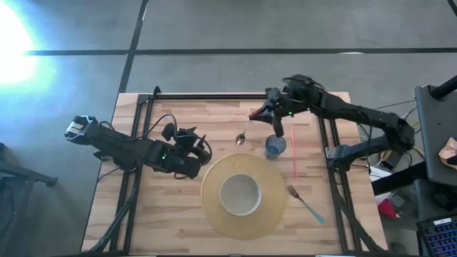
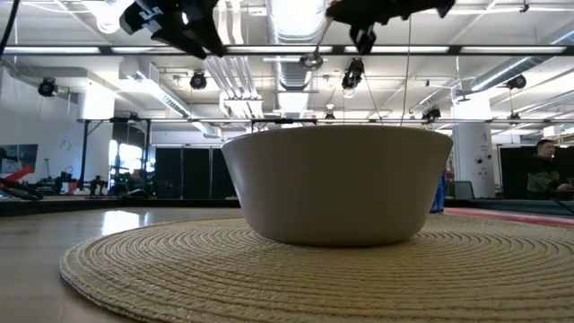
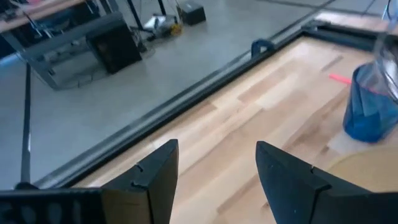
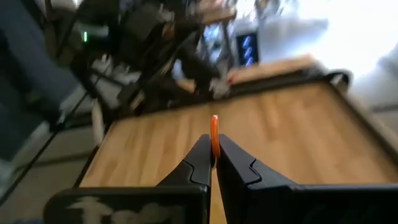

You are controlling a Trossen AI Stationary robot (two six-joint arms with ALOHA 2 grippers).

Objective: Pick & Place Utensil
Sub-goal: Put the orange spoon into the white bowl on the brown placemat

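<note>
On the near side of the table [image 1: 171, 214], a white bowl [image 1: 239, 194] sits on a round woven mat [image 1: 244, 196], with a fork [image 1: 305, 203] to its right. The left gripper [image 1: 205, 151], fingers spread, hovers beside the mat. Farther back, the right gripper [image 1: 258, 113] pinches the orange-handled spoon [image 1: 244, 133] above the table, left of the blue cup [image 1: 275, 147].

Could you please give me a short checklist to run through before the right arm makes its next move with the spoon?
1. Right gripper jaws shut on the orange-handled metal spoon: ok.
2. Spoon lifted off the light wooden table: ok, its bowl hangs high in the low view.
3. White round bowl sits centred on the woven straw placemat: ok.
4. Bowl empty inside: ok in the high view.
5. Left gripper open, beside the placemat, holding nothing: ok.
6. Translucent blue cup near the spoon's path: cannot tell whether it clears.
</note>
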